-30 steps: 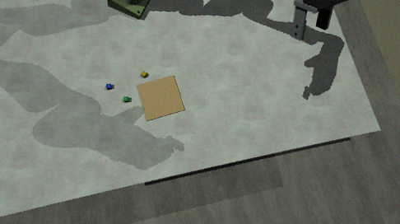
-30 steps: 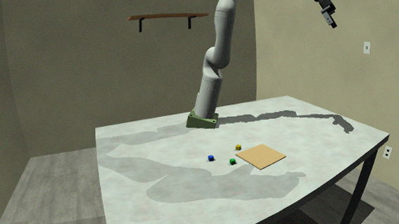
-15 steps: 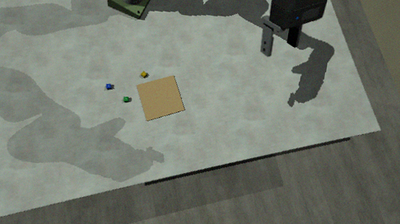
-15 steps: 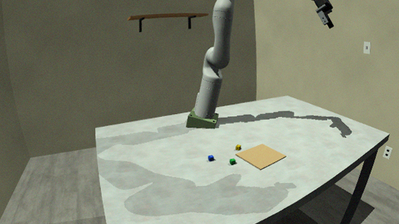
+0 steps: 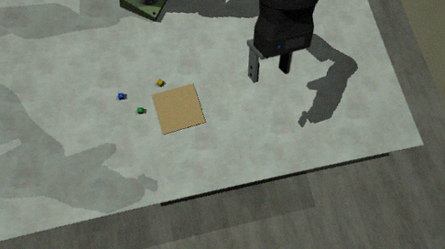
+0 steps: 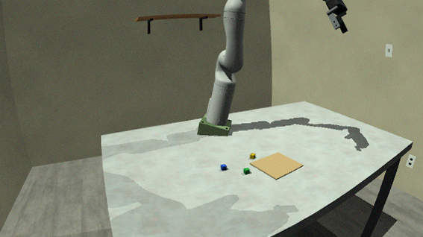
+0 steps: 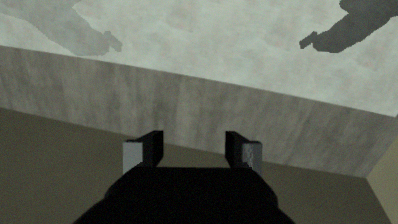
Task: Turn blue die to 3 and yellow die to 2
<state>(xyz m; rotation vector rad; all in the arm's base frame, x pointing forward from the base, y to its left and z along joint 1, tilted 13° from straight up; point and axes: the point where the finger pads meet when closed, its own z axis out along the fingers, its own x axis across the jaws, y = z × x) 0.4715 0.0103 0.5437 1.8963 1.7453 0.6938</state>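
The mat point(image 5: 178, 108) lies flat on the desk point(image 5: 262, 158), near its middle. Three dice sit on the desk off the mat, on the side toward the arm's base point(image 5: 127, 4). One die point(image 5: 160, 82) is just beside the mat's corner nearest the base. A second die point(image 5: 140, 110) is near the mat's edge, and the third die point(image 5: 121, 96) lies farther out. The open gripper point(image 5: 269, 68) hangs high above the desk, toward the far edge.
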